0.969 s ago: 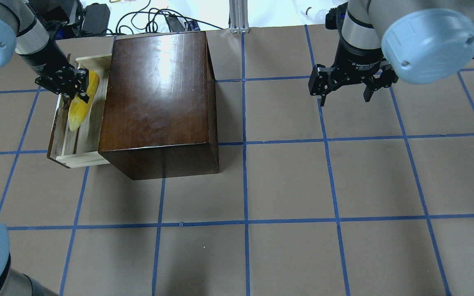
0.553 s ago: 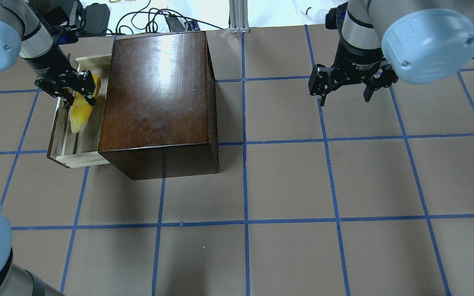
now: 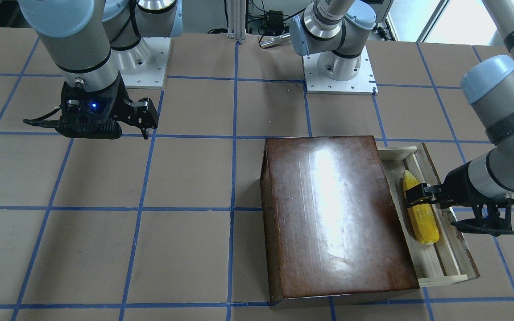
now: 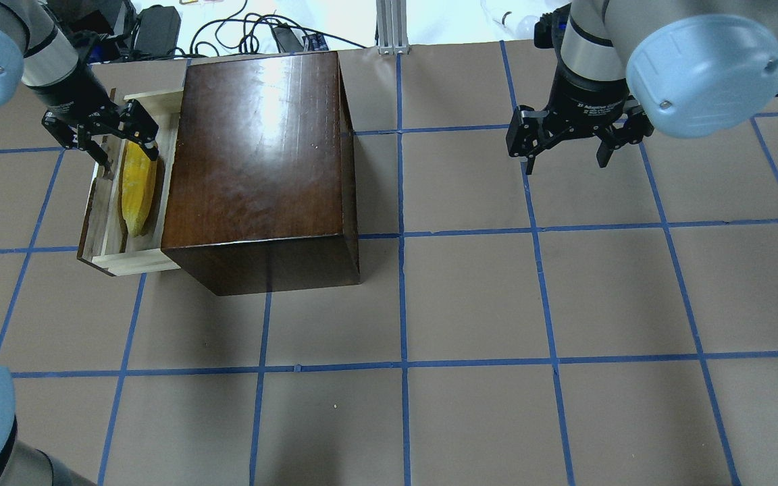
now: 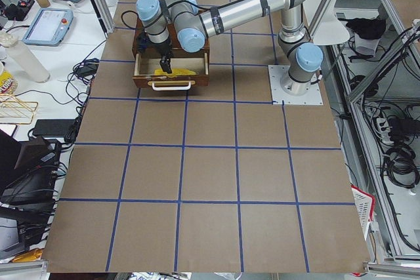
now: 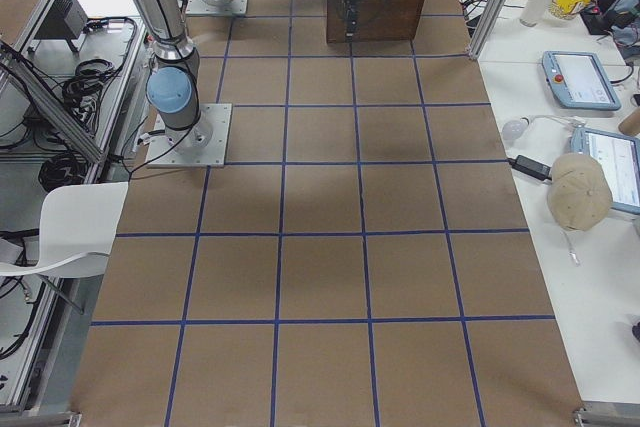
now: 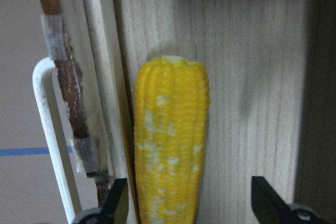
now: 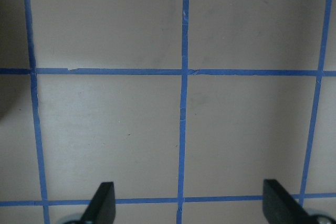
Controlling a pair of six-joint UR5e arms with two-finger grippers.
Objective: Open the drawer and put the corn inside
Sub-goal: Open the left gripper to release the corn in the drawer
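The corn (image 4: 138, 192) is laid lengthwise in the drawer (image 4: 129, 262), which is drawn out of the box (image 4: 261, 148), so it fits. The left hand (image 4: 125, 155) is spread above it. The right hand (image 4: 566, 164) is spread too, parked well away.

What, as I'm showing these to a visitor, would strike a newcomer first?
The yellow corn stands out, lying in the pulled-out drawer of the glossy dark-brown box, at the far left of the overhead view. The left gripper hovers open over it, while the right gripper hangs open over the table.
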